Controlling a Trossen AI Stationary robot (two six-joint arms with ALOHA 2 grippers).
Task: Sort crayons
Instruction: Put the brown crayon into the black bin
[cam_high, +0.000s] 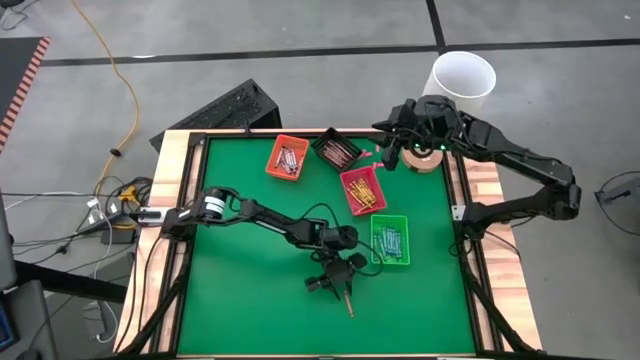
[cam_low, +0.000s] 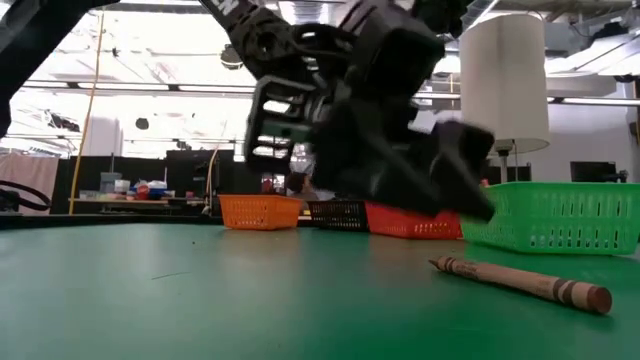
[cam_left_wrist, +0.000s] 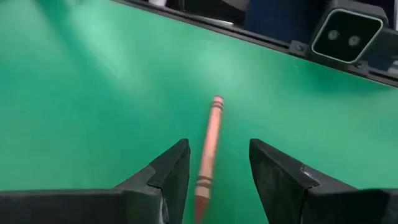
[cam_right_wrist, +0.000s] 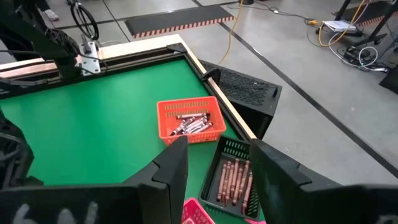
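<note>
Crayon, single brown-red paper-wrapped stick (cam_left_wrist: 208, 152), lies loose on the green felt table (cam_high: 250, 290) near the front edge, between my left gripper's (cam_left_wrist: 217, 180) spread fingers, not clamped. Just beyond: green mesh plastic tray (cam_high: 390, 240) with crayons, then red tray (cam_high: 362, 190), dark tray (cam_high: 336, 150), orange tray (cam_right_wrist: 189, 122). My right gripper (cam_right_wrist: 214, 180) hovers apart to the right of the dark tray at the far edge.

**Colours on the green desk**

The desk (cam_high: 250, 300) is green felt with a pale wood border. A brown-red crayon (cam_left_wrist: 209, 143) with darker bands lies on it. The trays are orange (cam_high: 287, 158), dark brown (cam_high: 336, 150), red (cam_high: 362, 190) and green (cam_high: 390, 240). The arms are black. A white lampshade (cam_high: 463, 75) stands above grey floor.
</note>
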